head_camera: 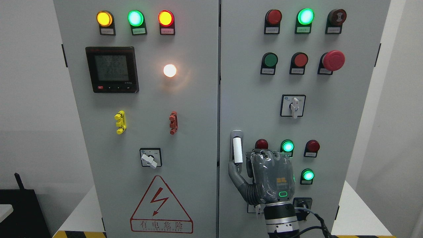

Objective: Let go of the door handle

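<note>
Fingers [261, 153] of the right hand [269, 177] curl against the right door of the control cabinet [148, 109], just beside the door handle [237, 150], while the thumb reaches left and touches the handle's lower end. Whether they grip anything I cannot tell, since the back of the hand hides them. That handle, a white bar in a grey recess, stands upright at the left edge of the right door, below the rotary switch [293, 105]. Both doors look shut and flush. My judgement: the release is nearly done but unfinished, because the thumb is not yet clear and the hand has yet to back away. No left hand shows.
</note>
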### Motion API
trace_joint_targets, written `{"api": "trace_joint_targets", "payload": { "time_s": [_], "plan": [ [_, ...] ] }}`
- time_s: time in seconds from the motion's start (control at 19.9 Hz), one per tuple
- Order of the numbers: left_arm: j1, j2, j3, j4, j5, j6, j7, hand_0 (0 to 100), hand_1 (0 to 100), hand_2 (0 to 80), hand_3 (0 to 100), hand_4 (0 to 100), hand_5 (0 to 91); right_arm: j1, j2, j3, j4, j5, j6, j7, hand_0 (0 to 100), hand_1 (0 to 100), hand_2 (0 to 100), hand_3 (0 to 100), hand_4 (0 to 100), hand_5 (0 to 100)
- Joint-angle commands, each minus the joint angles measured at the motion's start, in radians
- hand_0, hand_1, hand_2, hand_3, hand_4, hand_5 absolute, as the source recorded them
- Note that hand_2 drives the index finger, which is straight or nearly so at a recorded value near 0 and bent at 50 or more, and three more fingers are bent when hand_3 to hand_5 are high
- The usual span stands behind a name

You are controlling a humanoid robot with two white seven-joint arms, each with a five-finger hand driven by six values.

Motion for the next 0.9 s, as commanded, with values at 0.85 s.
{"api": "trace_joint_targets", "payload": {
  "time_s": [0.85],
  "plan": [
    [0.000, 0.000, 0.000, -0.009, -0.028, -0.001, 0.001, 12, 39, 0.0, 0, 0, 0.0, 0.006, 0.000, -0.029, -0.002, -0.008, 0.010, -0.013, 59, 47, 100, 100, 100, 99]
  ]
}}
